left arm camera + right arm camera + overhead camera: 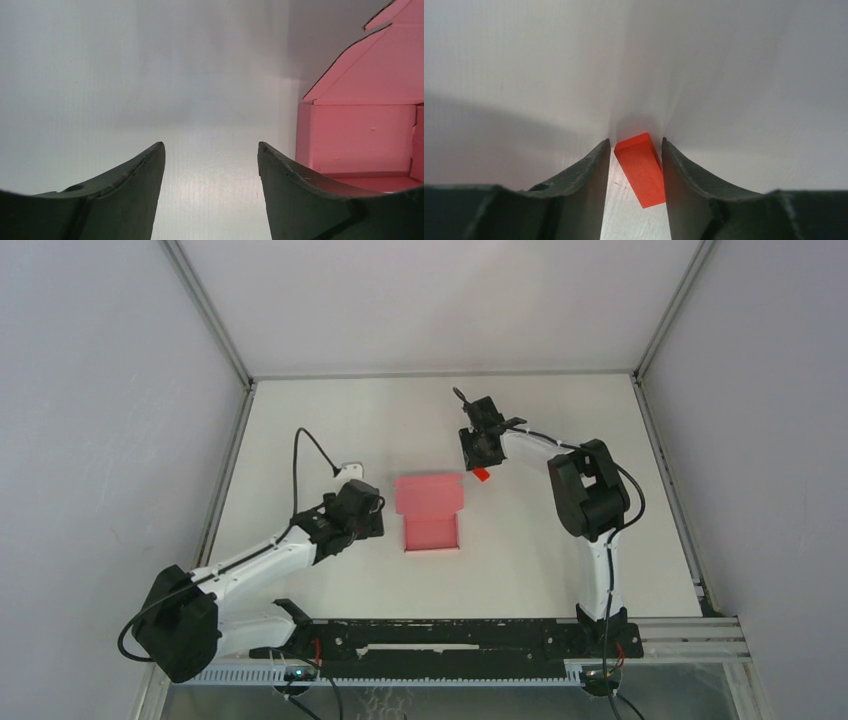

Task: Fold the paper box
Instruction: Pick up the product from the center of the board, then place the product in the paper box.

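The paper box [430, 512] sits half raised between the arms. The left arm [260, 560] stretches low, its left gripper [210, 145] just beside the box's left wall, jaws wide apart and empty, likely poised for that side. The right arm [590, 500], elbow high, points the right gripper [635, 142] down astride the red block [641, 172] off the box's far corner; whether it pinches I cannot tell.

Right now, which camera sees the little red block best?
The right wrist view: the red block sits big between the fingers of the right tool. The top view shows only a tiny red speck beside that tool. The left wrist view misses it.
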{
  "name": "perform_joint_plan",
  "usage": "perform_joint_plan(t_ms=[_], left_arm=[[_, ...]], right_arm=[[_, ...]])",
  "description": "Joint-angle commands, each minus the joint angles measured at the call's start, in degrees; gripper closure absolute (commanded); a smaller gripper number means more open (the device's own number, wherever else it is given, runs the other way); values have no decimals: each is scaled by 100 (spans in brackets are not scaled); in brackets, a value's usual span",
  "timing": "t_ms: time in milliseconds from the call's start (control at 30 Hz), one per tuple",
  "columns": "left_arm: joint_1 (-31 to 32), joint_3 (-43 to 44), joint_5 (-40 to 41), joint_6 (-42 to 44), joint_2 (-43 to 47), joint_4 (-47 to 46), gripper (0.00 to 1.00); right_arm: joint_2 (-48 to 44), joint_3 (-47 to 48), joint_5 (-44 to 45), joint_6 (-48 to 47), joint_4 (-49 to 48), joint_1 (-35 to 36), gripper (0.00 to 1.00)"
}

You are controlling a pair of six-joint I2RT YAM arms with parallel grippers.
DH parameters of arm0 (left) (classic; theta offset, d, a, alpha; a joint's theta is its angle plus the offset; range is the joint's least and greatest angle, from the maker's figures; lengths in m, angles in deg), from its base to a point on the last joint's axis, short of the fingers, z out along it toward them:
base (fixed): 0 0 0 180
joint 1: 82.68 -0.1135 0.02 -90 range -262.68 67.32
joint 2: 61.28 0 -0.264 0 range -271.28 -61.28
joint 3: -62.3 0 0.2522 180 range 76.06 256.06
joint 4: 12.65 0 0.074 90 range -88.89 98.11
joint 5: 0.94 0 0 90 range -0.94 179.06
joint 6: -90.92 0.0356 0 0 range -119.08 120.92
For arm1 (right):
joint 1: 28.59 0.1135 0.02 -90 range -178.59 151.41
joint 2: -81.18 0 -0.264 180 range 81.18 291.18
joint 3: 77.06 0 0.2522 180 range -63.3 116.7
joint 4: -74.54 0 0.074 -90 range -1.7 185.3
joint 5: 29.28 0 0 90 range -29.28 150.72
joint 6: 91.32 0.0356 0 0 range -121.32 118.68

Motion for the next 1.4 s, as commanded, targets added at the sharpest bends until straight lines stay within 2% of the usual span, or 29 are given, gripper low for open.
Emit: perform_joint_plan(t_ms=[0,33,67,167,367,467,533,633,767,933,1133,1367], left_arm=[[-45,74,-18,-16,299,21,28],[-43,69,-20,-21,332,36,28],[-45,61,-13,-29,364,57,28],[-45,28,-4,-67,447,108,28],[-47,-79,-23,-143,607,145,28],[-43,-90,-44,-162,646,162,29],[-39,-90,-50,-177,673,176,29],[-33,-128,-40,-197,720,178,29],[-38,-168,-63,-232,708,134,29],[-25,-151,-116,-222,794,122,30],[-24,-198,-60,-230,1170,316,30],[-24,-326,-50,-305,1329,307,29]], right_arm=[[-179,-348,58,82,20,54,53],[-181,-373,89,91,24,73,56],[-189,-389,114,113,44,85,55],[-254,-478,138,157,15,122,44],[-373,-627,207,166,64,186,44],[-392,-716,220,232,47,189,52],[-394,-757,215,245,49,186,62],[-538,-845,274,274,43,194,72],[-1141,-1240,414,368,22,290,74],[-2259,-1677,797,440,379,780,74],[-3342,-2066,1101,784,942,1696,73],[-3710,-2051,616,1466,951,2433,72]])
